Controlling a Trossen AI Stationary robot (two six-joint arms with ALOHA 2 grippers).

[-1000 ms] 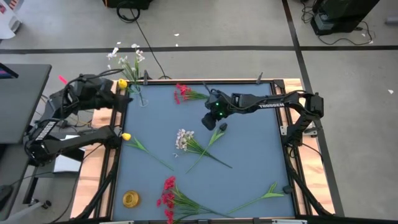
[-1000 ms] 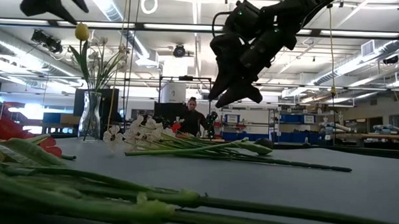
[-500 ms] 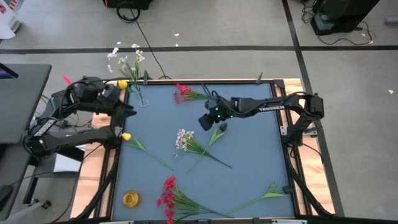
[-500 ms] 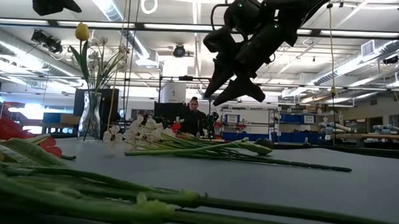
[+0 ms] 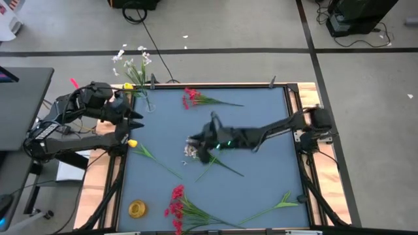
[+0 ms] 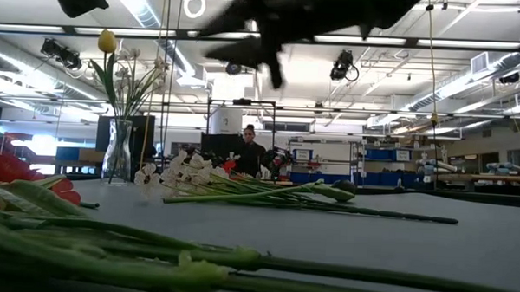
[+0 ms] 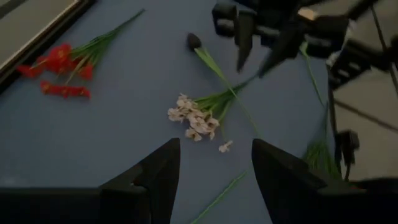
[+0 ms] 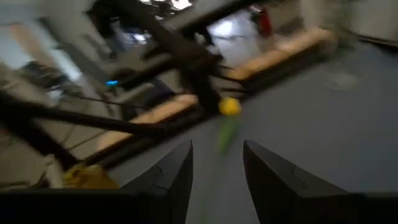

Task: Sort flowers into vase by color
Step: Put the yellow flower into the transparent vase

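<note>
The blue table (image 5: pixel 261 163) spreads under both my arms, and most of the flowers lie flat on it. My right arm reaches in from the right edge to the middle, and my right gripper (image 5: pixel 196 140) hangs low just above the white blossom sprig (image 5: pixel 191 149), fingers spread apart with nothing between them (my right wrist camera shows bare table past the two dark fingers, with a yellow bud (image 8: pixel 229 107), the table's edge and my left arm farther off).

My left gripper (image 5: pixel 134 117) waits at the table's left edge, near the far-left corner, jaws open and empty; past its fingers I see the white blossoms (image 7: pixel 194 119) and my other gripper (image 7: pixel 261 46) above them.

The glass vase (image 6: pixel 118 150) stands at the far-left corner and holds white sprays and a yellow tulip (image 6: pixel 107 42).

A red cluster (image 5: pixel 191 97) lies near the far edge, well apart from a second red cluster (image 5: pixel 176 202) at the near edge. A leafy green stem (image 5: pixel 274 205) lies near the right corner of the near edge. The yellow bud flower (image 5: pixel 132 143) lies by the left edge, its stem running toward the middle. A dark bud (image 7: pixel 194 41) on a stem rests just beside the white sprig.
</note>
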